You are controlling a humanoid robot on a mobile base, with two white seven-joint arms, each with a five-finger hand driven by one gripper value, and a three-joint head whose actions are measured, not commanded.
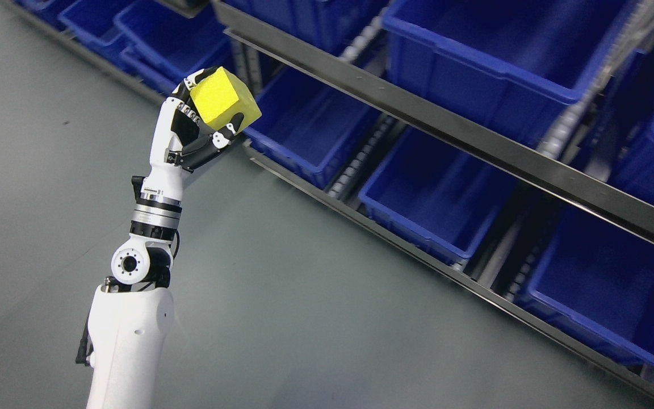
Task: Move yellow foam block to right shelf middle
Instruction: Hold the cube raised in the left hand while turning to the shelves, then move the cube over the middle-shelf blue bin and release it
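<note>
Blue plastic bins (440, 193) in rows, dark metal rail (474, 136), grey floor (32, 142)

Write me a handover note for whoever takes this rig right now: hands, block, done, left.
Left hand: shut on the yellow foam block, raised in front of the shelf rack.
Right hand: not in view.
Block: held in the air beside the blue bins, not in any of them.
Done: block picked up and lifted.
Left: carry it to the right shelf's middle level and release it there. Which bin is the target cannot be told from this view.
</note>
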